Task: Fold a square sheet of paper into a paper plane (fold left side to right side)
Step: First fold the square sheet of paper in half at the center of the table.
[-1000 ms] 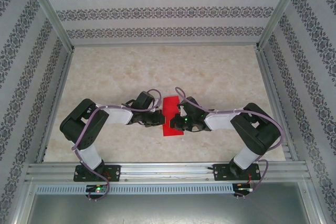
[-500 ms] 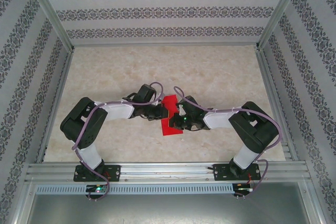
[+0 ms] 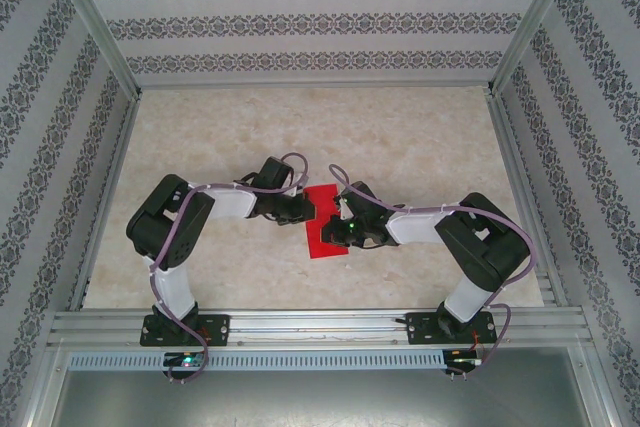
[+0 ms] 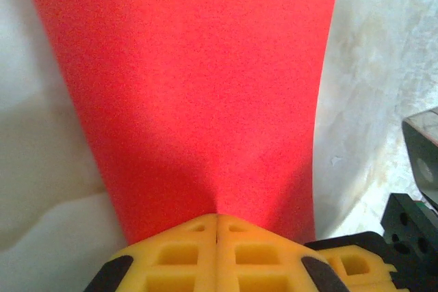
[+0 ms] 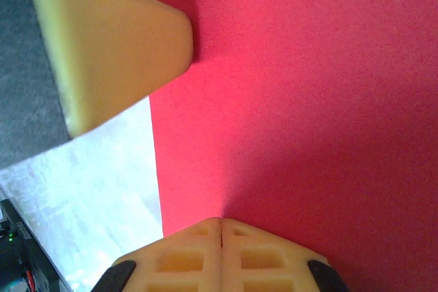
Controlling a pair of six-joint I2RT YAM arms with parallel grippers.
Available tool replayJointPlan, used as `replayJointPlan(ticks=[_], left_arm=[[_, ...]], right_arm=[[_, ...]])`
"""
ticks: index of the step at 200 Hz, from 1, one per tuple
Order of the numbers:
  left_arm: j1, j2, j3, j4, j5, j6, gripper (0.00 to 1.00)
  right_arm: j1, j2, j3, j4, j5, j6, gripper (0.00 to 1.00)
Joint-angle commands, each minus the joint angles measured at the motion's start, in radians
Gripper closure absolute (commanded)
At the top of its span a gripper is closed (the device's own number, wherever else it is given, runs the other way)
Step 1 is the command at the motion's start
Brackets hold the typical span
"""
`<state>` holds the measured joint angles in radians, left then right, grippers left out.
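Left hand: Your left hand (image 4: pixel 217 227) is closed, its two yellow fingertips meeting with no gap. Seen from above, it reaches in from the left to the upper part of the sheet's left edge. Its wrist view puts the tips at the near edge of the red paper, where a faint pucker runs off from the point they meet. Whether that edge is nipped between the tips or only pressed beneath them cannot be told.

Sheet: The square sheet of paper (image 3: pixel 325 245) lies on the marbled surface (image 3: pixel 220 137), about midway across and towards the near side, between your two hands. From above it reads as a tall, narrow red strip, not a full square. It is not clear whether that is a completed half-fold or the hands covering part of it.

Right hand: Your right hand (image 5: pixel 222 230) is likewise closed tight, with its tips on the red paper close to one edge. It comes in from the right to the lower part of the sheet. Its wrist view also takes in one yellow finger (image 5: pixel 116 52) of the left hand at that same edge; contact there cannot be confirmed.

Step in hand: Judged to be the left-to-right fold itself, with both hands working the sheet at close quarters.

Next move: Keep one hand pinning the paper while the other works, or the sheet will skate on the smooth surface. Confirm the edges are aligned before you press the crease flat, and keep the fingers of the two hands clear of each other.
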<state>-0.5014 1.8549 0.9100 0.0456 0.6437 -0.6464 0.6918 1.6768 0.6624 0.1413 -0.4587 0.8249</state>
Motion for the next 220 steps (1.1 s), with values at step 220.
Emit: replayJointPlan(ticks=[220], left_arm=[[0.149, 0.228, 0.319, -0.113, -0.095, 0.112, 0.96]], right_arm=[[0.003, 0.073, -0.014, -0.179, 0.103, -0.041, 1.0]])
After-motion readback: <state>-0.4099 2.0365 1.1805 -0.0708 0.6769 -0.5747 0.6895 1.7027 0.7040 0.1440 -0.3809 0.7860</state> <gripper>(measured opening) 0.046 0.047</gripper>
